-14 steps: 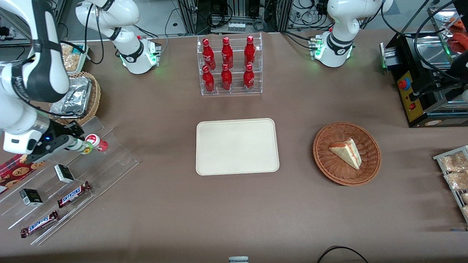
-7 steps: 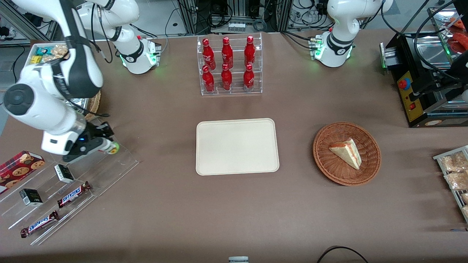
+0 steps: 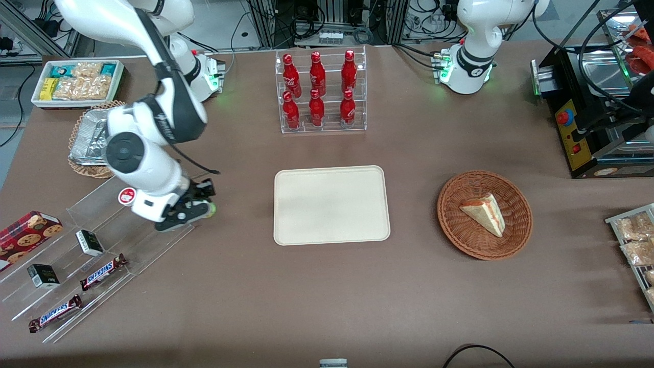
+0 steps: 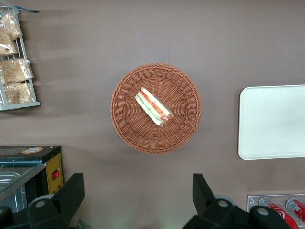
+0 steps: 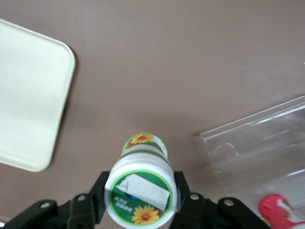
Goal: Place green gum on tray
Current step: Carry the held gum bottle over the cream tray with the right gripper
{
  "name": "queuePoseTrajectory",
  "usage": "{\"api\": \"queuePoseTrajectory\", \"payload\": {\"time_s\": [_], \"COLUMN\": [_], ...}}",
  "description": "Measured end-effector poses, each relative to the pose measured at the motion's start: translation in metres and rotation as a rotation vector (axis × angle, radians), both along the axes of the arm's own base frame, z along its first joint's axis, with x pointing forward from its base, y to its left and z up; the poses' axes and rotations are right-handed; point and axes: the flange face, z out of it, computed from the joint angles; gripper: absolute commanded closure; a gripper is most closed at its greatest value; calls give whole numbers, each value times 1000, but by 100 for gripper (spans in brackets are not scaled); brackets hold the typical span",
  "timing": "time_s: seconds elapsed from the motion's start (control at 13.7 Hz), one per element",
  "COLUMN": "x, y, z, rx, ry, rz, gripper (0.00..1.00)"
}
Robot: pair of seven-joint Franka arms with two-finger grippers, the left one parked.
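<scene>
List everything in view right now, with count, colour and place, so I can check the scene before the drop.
green gum: 1, white and green, held in the gripper.
tray: 1, cream, mid-table, bare.
red gum: 1, red label, on the clear rack.
clear rack: 1, transparent, working arm's end.
Snickers bars: 2, on the rack.
small dark boxes: 2, on the rack.
cookie box: 1, red, beside the rack.
red bottles: 6, in a clear stand.
wicker basket: 1, brown, holds a sandwich.
foil basket: 1.
snack bin: 1, white.
gripper: fingers shut on the gum, between rack and tray.
</scene>
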Motion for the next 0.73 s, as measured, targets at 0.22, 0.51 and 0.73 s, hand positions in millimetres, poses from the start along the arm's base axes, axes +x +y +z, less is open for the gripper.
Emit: {"api": "queuePoseTrajectory", "payload": {"time_s": [0.22, 0.51, 0.73], "x": [-2, -4, -9], "y": [43, 102, 150], "z": [-11, -24, -42], "rx": [11, 4, 7], "ry": [6, -7, -4], "rz": [-67, -143, -198], "gripper": [100, 100, 100]}}
